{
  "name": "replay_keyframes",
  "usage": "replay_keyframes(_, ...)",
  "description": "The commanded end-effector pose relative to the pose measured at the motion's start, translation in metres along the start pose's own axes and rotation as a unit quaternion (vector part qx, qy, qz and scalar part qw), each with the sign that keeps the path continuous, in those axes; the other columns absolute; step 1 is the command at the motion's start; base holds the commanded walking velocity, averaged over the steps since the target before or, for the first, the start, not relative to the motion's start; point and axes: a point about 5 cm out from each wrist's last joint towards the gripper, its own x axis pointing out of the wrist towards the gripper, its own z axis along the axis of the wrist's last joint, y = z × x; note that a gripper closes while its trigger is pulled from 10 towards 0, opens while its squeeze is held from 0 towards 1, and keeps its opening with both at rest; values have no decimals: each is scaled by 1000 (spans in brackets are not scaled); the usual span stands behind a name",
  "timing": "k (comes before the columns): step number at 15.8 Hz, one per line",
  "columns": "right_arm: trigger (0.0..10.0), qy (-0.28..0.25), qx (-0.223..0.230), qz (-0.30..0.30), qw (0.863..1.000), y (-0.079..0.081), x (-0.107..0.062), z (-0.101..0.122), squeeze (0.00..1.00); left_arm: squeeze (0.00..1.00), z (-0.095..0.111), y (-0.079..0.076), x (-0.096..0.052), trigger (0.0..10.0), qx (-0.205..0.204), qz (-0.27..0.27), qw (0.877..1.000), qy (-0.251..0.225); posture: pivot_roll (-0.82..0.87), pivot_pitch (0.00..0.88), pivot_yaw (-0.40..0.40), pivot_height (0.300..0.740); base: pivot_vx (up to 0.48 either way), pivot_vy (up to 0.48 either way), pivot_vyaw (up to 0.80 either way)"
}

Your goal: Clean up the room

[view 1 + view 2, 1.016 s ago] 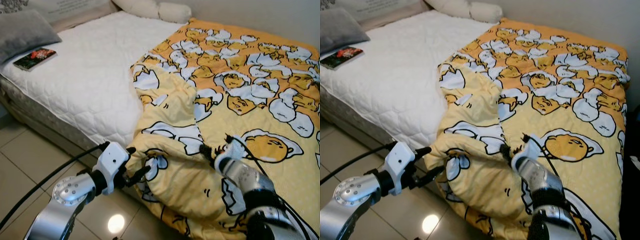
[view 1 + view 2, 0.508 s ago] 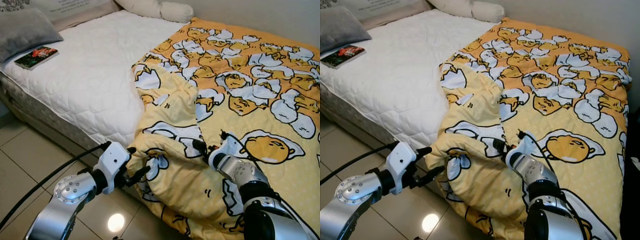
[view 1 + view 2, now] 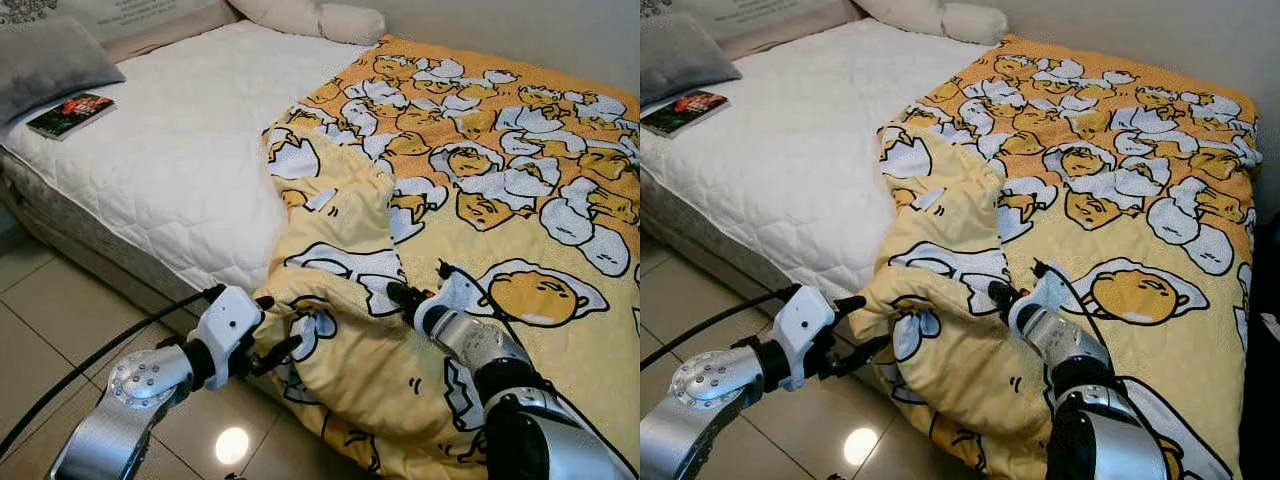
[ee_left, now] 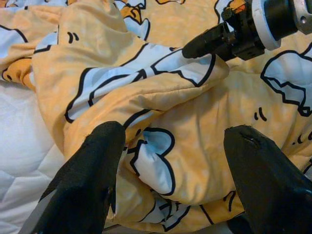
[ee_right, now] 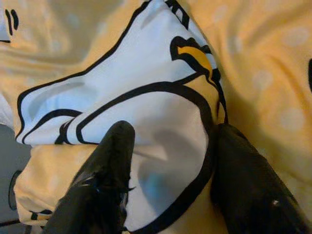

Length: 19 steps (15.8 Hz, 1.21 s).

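Here the quilt point(image 3: 470, 190) lies bunched over the right half of the bed point(image 3: 170, 150), its folded corner hanging off the near edge. The left gripper point(image 3: 277, 325) (jaws spread) straddles that corner; the right gripper point(image 3: 398, 293), jaws parted, presses a fold. A book point(image 3: 70, 114) rests near the pillow point(image 3: 50, 60).

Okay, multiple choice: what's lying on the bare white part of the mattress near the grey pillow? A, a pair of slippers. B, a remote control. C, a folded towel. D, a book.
D: a book with a dark red cover lies flat on the white mattress, just beside the grey pillow.
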Motion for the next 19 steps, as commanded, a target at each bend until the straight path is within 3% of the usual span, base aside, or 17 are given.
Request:
replay_keyframes(1,0,-9,-1,5,1000,2,0,6,0,0,1,2,1,10000,9,-2,1000,3,-25,7,-16,740,0,0,0)
replay_keyframes(16,0,-3,-14,24,1000,9,3,3,0,0,-7,5,0,10000,19,-4,1000,11,-16,0,-11,740,0,0,0)
replay_keyframes(18,0,0,-50,36,998,18,4,4,0,0,-4,10,-2,10000,27,19,999,5,-12,0,-14,740,0,0,0)
replay_keyframes(19,0,2,-82,65,995,36,6,4,0,0,1,24,-6,10000,25,59,998,-7,-11,0,-16,740,0,0,0)
